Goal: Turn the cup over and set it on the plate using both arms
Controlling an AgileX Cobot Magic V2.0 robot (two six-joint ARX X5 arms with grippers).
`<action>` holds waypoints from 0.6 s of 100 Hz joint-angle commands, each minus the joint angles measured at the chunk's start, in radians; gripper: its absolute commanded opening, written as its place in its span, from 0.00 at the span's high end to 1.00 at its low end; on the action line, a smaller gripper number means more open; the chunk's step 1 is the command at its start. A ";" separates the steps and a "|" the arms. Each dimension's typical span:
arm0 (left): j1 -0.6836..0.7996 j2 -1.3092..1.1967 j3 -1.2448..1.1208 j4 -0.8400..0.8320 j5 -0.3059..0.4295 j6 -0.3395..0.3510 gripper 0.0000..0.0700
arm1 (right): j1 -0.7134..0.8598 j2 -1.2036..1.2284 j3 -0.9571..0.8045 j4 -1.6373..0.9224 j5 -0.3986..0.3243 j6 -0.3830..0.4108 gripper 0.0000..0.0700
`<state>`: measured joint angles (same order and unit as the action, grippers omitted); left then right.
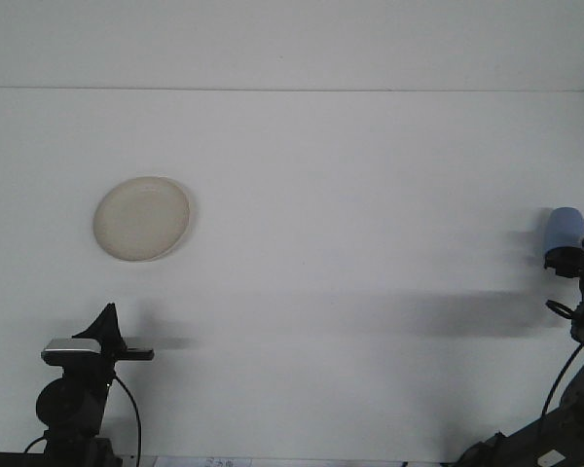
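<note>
Cup (565, 230): blue, at the far right edge of the front view, sitting at the tip of my right arm's fingers (568, 257). The dark hardware covers its lower end, so I cannot tell whether those fingers are clamped on it or only beside it, nor whether it is clear of the surface (350, 195). Its rounded end points up. Judged: this is the pick-and-turn stage, with the cup kept out at the right, where my right arm reaches it.

Plate (142, 218): cream, flat on the surface, left of centre, nothing on it, well apart from the cup. Judged: it lies on the left arm's side, hence the two-arm task.

Left fingers (108, 326): low at front left, near the plate but not touching it, holding nothing. They show as one dark wedge; cannot tell how far apart.
</note>
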<state>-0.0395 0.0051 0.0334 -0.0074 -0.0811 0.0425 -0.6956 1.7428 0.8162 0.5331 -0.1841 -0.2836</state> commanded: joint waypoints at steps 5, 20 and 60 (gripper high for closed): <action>0.000 -0.002 -0.019 0.011 -0.005 0.001 0.98 | -0.008 0.028 0.029 0.053 -0.029 -0.003 0.76; 0.000 -0.002 -0.019 0.011 -0.005 0.002 0.98 | -0.008 0.028 0.029 0.088 -0.032 -0.002 1.00; 0.000 -0.002 -0.019 0.011 -0.005 0.001 0.98 | 0.101 -0.307 0.029 -0.173 -0.015 0.360 1.00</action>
<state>-0.0395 0.0051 0.0334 -0.0074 -0.0811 0.0429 -0.6254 1.5047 0.8299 0.4179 -0.2020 -0.0776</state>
